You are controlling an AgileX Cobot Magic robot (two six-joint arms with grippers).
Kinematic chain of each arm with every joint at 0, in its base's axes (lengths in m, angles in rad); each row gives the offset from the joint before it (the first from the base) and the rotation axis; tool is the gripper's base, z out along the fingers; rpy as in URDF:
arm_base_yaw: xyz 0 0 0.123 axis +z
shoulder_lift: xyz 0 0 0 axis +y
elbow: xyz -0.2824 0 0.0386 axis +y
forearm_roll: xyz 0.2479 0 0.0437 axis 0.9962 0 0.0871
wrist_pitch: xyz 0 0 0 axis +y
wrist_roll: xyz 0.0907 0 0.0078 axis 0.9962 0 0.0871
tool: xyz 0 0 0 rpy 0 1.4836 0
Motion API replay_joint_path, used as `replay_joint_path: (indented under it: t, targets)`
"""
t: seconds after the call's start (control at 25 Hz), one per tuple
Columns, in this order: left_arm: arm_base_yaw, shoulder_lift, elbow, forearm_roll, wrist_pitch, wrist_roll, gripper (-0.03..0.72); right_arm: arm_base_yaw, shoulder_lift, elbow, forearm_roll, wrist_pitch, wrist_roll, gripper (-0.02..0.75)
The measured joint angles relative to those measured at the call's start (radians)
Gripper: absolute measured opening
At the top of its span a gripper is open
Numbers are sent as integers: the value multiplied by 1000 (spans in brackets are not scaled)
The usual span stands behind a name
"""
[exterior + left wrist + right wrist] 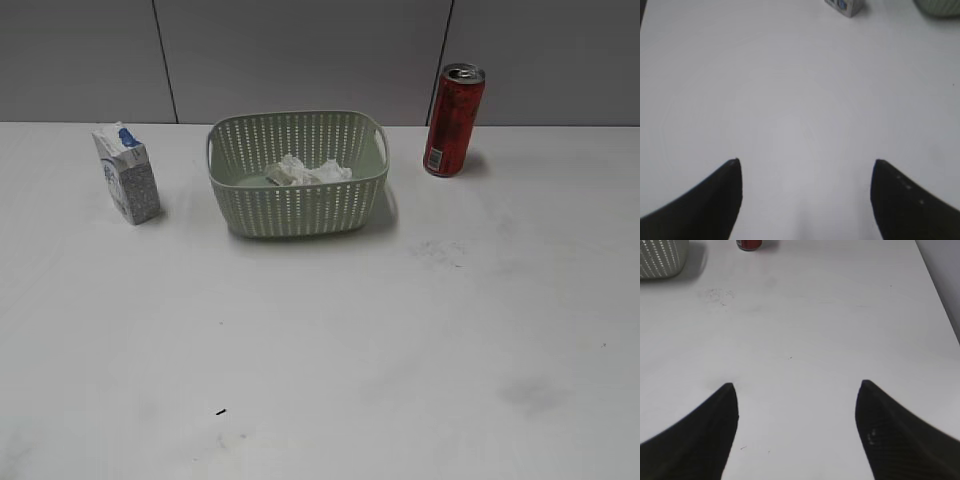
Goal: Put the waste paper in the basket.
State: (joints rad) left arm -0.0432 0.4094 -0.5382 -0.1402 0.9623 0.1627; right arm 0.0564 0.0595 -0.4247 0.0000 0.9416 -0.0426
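The pale green slotted basket (297, 205) stands at the back middle of the white table. Crumpled white waste paper (308, 171) lies inside it; I cannot tell how many wads. No paper shows on the table. Neither arm shows in the exterior view. My left gripper (806, 162) is open and empty over bare table, with the basket's corner (940, 7) at the top right of its view. My right gripper (796, 385) is open and empty over bare table, with the basket's corner (662, 257) at the top left of its view.
A white-and-grey packet with a blue mark (126, 173) stands left of the basket; its base shows in the left wrist view (845, 6). A red can (454, 120) stands right of the basket and shows in the right wrist view (749, 244). The table's right edge (940, 295) is near.
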Motion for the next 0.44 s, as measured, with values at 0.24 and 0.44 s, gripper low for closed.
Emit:
replay_joint_path:
  t: [0.24, 0.44]
  targets:
    - [0, -148, 24, 7, 62, -5, 590, 0, 0, 0, 0, 0, 0, 553]
    - [0, -256, 32, 7, 77, -6, 590, 0, 0, 0, 0, 0, 0, 553]
